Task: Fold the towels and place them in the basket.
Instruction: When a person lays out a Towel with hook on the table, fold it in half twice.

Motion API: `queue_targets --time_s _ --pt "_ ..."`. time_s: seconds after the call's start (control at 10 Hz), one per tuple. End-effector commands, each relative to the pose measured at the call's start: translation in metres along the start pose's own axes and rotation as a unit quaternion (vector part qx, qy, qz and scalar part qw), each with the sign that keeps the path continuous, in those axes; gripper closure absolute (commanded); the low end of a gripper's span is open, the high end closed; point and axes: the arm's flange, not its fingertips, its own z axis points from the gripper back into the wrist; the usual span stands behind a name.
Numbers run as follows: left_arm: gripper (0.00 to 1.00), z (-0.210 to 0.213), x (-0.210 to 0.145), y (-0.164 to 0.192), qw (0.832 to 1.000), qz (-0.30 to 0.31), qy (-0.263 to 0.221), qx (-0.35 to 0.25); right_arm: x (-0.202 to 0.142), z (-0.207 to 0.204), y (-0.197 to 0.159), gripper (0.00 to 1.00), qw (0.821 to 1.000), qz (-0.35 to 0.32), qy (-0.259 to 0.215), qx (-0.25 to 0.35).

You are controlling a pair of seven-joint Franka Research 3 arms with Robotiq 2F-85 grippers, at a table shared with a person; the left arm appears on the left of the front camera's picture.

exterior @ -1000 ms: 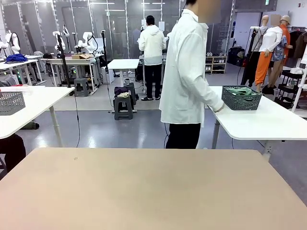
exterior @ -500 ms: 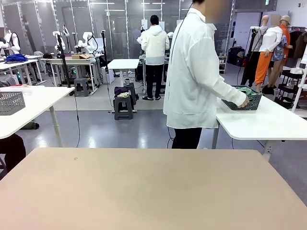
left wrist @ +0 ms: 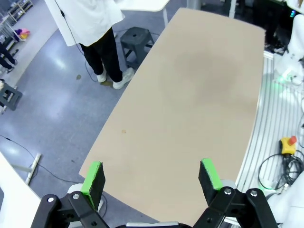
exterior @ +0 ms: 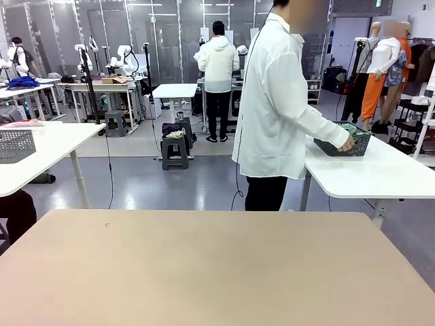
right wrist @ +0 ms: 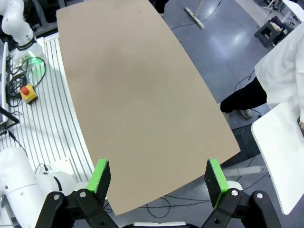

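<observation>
Premises: a robotics laboratory, open-plan and industrial in finish. Evidence: a bare beige work table [exterior: 204, 272] faces white tables [exterior: 370, 173] spaced across a polished grey floor [exterior: 149, 187]. Glass partition walls [exterior: 163, 34] close off the back, and a grey stool [exterior: 175, 153] stands in the aisle. A person in a white coat [exterior: 272, 115] stands at one white table. Beside the beige table runs a slotted metal mounting plate [right wrist: 52, 118], with a white robot arm [right wrist: 16, 21], loose cables [left wrist: 278, 173] and a red emergency-stop button [right wrist: 25, 90] on a yellow box
</observation>
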Motion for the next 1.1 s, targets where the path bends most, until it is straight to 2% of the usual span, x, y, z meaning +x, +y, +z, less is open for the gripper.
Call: queue_targets --time_s 0.0,1.0 --pt "0.0 0.01 0.0023 -0.0047 1.0 0.004 0.002 -0.002 -0.005 0.001 0.0006 0.0 1.0 0.016 0.005 0.007" --pt "0.0 0.0096 -0.001 -0.0022 1.0 0.0 -0.001 0.005 -0.0022 0.0017 0.0018 0.0 1.0 0.005 0.002 0.003"
